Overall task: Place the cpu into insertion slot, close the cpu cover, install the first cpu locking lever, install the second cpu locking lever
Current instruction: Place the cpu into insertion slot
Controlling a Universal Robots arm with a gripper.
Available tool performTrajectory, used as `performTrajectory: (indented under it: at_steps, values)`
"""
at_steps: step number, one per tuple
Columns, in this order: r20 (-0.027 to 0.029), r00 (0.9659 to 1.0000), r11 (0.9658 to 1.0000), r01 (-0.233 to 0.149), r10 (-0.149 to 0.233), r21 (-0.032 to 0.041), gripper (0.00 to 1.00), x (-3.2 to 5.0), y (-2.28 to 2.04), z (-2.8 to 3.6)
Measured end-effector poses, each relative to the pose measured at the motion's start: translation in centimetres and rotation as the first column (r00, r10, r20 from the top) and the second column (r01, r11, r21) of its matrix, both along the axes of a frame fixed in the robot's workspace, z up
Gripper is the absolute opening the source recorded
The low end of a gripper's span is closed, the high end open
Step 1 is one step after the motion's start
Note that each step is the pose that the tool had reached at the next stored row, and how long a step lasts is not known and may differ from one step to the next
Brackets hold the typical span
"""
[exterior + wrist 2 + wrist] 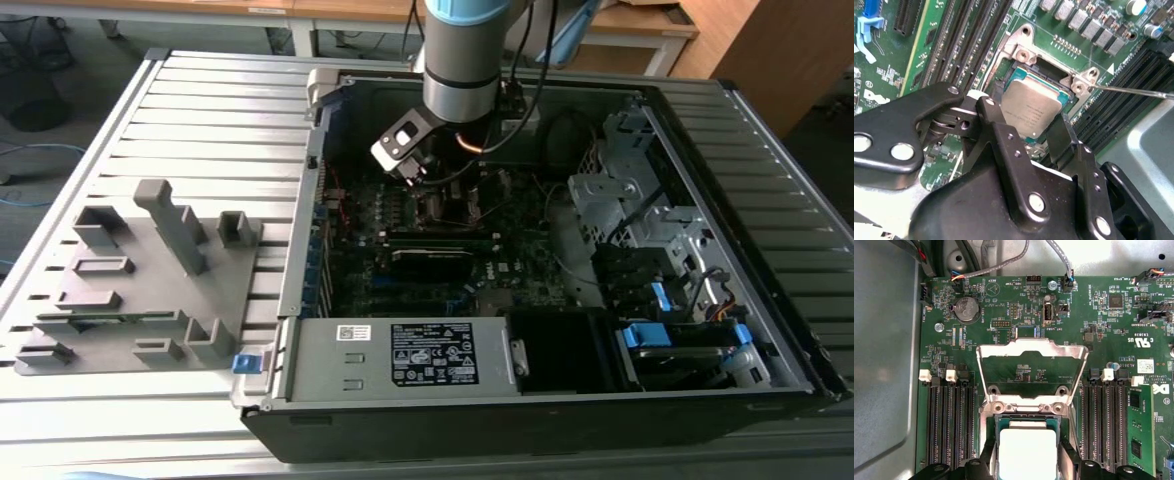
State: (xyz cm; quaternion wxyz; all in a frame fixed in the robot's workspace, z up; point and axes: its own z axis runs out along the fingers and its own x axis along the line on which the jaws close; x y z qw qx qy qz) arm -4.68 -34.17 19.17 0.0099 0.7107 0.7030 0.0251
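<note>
The cpu (1031,110) (1027,452), a square chip with a dull silver top, lies level in the insertion slot (1021,54) (1019,407) on the green motherboard. My gripper (1026,119) (1027,460) (416,180) hangs right over it inside the computer case. Its black fingers (989,112) flank the chip on two opposite sides, close against its edges. The cpu cover (1031,346), a silvery frame with a square window, stands flipped open behind the slot. A thin metal lever (1134,91) sticks out sideways from the slot's corner.
Long black memory slots (946,420) run along both sides of the slot, and a green memory stick (1141,425) sits in one. A coin battery (966,308) and cables (1054,252) lie beyond the cover. A grey fixture (134,280) stands at the exterior view's left, outside the case (400,355).
</note>
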Motion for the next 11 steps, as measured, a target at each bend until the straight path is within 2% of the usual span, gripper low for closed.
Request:
performTrajectory:
  at_steps: [6,11]
  values:
    - [-0.0006,1.0,1.0,0.0,0.0,-0.0009,0.61,-0.01,-0.02,0.1]
    - [-0.0004,1.0,1.0,0.0,0.0,-0.0006,0.61,-0.01,-0.01,0.96]
